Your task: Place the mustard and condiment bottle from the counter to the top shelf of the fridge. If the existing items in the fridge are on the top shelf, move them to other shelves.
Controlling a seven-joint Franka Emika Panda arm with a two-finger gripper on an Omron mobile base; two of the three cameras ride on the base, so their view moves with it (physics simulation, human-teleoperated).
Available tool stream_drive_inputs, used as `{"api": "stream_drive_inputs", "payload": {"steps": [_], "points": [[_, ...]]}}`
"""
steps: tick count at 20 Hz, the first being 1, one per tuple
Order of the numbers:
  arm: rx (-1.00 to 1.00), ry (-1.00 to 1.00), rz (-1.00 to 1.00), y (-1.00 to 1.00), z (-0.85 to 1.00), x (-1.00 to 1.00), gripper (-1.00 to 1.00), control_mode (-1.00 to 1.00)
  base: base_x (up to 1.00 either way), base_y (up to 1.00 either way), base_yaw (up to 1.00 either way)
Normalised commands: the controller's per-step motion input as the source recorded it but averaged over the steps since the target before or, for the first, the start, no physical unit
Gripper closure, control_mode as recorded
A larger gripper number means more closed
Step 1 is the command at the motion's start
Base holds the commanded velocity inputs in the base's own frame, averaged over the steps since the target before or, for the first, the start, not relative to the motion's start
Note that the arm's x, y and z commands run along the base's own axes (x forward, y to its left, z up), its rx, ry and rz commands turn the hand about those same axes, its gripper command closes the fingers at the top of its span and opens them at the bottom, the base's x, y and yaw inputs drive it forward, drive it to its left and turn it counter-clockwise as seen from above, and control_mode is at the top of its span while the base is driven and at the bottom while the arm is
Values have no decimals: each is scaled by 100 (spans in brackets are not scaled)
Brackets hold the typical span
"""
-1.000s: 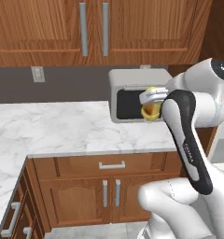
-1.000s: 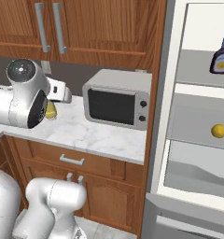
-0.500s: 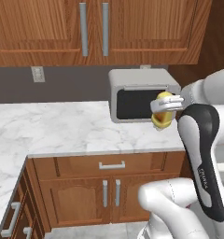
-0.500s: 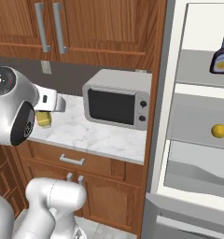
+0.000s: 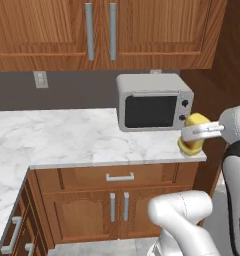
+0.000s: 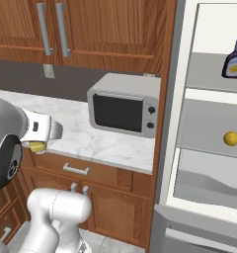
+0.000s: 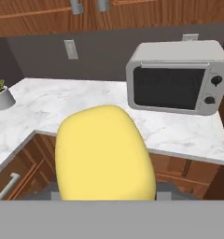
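Note:
My gripper (image 5: 199, 133) is shut on the mustard (image 5: 190, 145), a squat all-yellow bottle held just above the right end of the counter (image 5: 67, 135), in front of the microwave. Up close in the hand view the mustard (image 7: 104, 154) hides my fingertips. From the right base a sliver of the mustard (image 6: 37, 146) shows under my white hand. The fridge (image 6: 176, 123) stands open on the right. The condiment bottle (image 6: 234, 59), dark with a yellow-white label, stands upright on its top shelf. A round yellow ball (image 6: 231, 138) lies on the shelf below.
A grey microwave (image 5: 152, 100) sits at the back right of the counter, next to the fridge wall. A small potted plant (image 7: 1, 93) stands far left on the marble. Wooden wall cabinets hang above, and base cabinets with silver handles are below.
My arm has swung to the right and slightly down with the mustard in its grip, from in front of the microwave door to past its right edge. Nothing else moved.

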Motion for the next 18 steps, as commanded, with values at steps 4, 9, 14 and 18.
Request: {"api": "stream_drive_inputs", "payload": {"steps": [4,9,14,18], "points": [[0,0,-3,-20,0,-46,100,100,-50,-44,-7],[0,0,0,0,0,0,100,100,-45,-100,-25],[0,0,0,0,0,0,100,100,12,-100,-25],[0,0,0,0,0,0,100,100,39,-81,-18]]}}
